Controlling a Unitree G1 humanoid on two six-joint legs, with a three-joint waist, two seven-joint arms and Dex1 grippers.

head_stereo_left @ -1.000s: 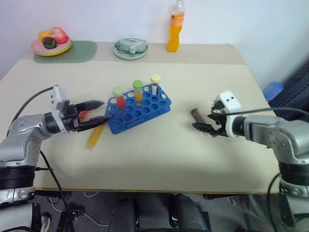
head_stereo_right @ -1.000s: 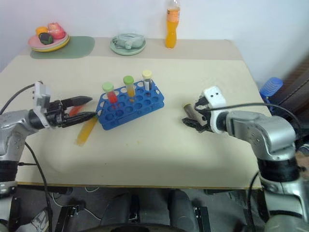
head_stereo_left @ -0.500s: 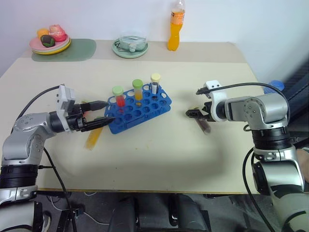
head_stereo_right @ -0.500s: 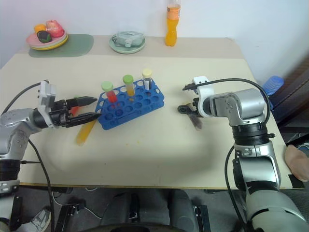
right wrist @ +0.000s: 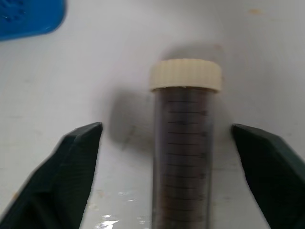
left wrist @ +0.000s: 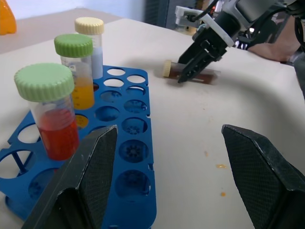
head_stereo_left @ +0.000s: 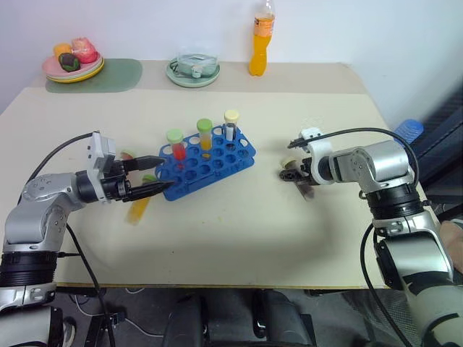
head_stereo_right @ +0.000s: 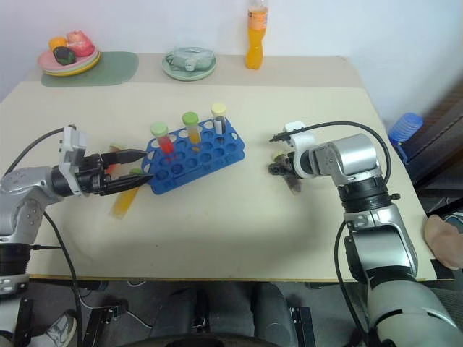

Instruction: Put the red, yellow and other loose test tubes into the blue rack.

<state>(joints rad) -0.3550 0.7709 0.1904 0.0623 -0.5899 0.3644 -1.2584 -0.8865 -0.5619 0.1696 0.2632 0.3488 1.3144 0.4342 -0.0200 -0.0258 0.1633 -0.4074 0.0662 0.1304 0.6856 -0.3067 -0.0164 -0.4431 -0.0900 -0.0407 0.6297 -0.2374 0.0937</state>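
Now right gripper (right wrist: 171,157) straddles the brown tube (right wrist: 185,143) lying on the table (head_stereo_left: 239,231) right of the rack (head_stereo_left: 206,165), fingers apart, not touching. Left gripper (head_stereo_left: 148,176) open beside rack, above yellow tube (head_stereo_left: 138,208).

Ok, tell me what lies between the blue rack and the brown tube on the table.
Nothing: bare tabletop separates the blue rack from the brown tube, seen in both eye views.

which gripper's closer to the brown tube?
Right. The right gripper straddles the brown tube lying on the table, fingers open on either side. The left gripper is open across the blue rack, far from it.
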